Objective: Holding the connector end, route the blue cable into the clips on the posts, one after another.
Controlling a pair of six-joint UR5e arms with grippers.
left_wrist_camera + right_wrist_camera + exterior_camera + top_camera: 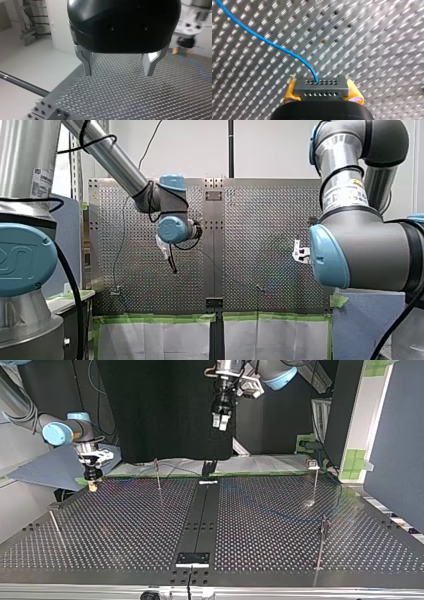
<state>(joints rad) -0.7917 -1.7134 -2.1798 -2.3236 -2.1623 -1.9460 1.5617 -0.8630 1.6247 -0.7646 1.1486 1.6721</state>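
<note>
In the right wrist view my right gripper (321,88) is shut on a dark grey connector (321,89), gripped between its yellow pads (290,91). The blue cable (274,45) leaves the connector's face and curves away over the perforated plate. In the top view my right gripper (92,484) sits low at the table's far left edge. My left gripper (220,422) hangs high above the table's far middle. Its metal fingers (86,62) stand open with nothing between them. A stretch of the blue cable (200,70) lies on the plate ahead of it.
Thin posts stand on the perforated table (260,525): one (158,475) at the far middle-left, one with a clip (314,477) at the far right, one (322,542) at the near right, one (54,522) at the near left. A black centre strip (200,515) divides the plate.
</note>
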